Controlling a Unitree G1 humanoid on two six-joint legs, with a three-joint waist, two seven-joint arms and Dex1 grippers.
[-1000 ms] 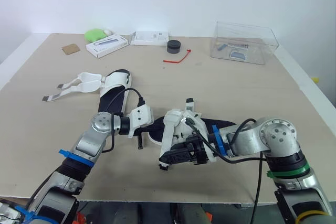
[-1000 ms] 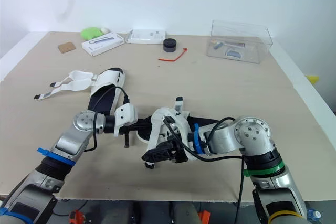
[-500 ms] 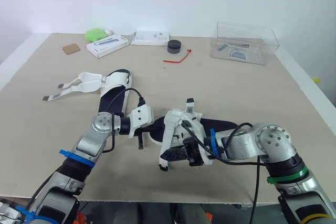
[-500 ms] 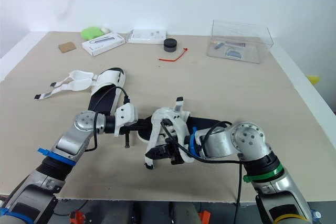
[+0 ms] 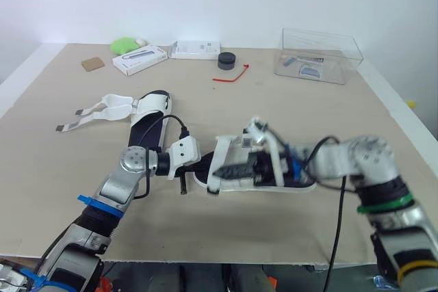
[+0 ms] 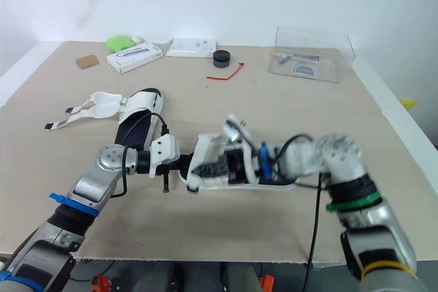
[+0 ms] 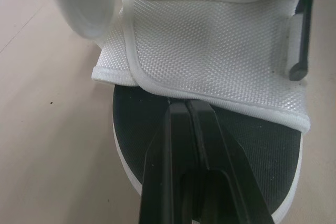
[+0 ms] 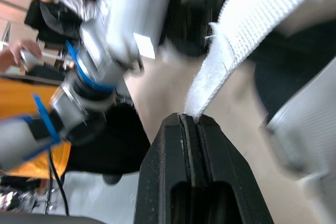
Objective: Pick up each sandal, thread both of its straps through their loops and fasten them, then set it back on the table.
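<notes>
Near middle of the pale beige table (image 5: pixel 287 111): black-soled sandal with white mesh upper (image 5: pixel 224 150), lying lengthwise between the two arms, toe toward the left arm. Cannot tell whether its sole rests on the tabletop. Left gripper (image 7: pixel 185 103): fingers pressed together with no gap, tips touching the hem of the mesh upper over the black footbed; cannot tell if the hem is pinched. Right gripper (image 8: pixel 188 119): fingers closed on the end of a white woven strap (image 8: pixel 231 51), which runs taut away from the tips. Second black-and-white sandal (image 5: pixel 147 117) lies well apart toward the far left, straps splayed open on the table. Along the far edge: clear plastic box (image 5: pixel 320 56), red zip tie (image 5: pixel 230 74), round black puck (image 5: pixel 226 61), two flat white boxes (image 5: pixel 139 59).
</notes>
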